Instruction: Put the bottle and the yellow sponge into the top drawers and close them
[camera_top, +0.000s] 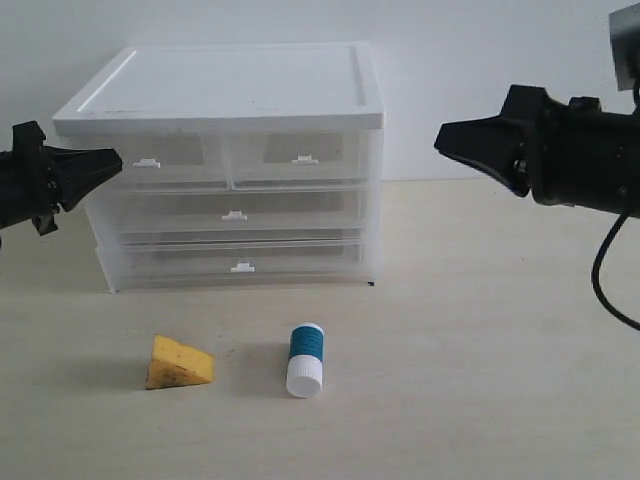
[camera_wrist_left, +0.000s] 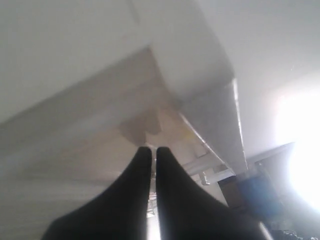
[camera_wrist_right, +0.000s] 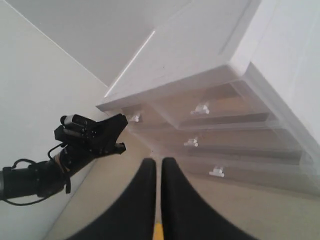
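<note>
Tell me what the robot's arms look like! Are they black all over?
Mostly, yes. The left gripper and right gripper are matte black and chunky, and each narrows to a point like a beak. A black cable loops down behind the right one, and a grey box sits above it. No markings show.

We find no text, label, brand or number that we can read; the bottle and the cabinet show plain surfaces.
</note>
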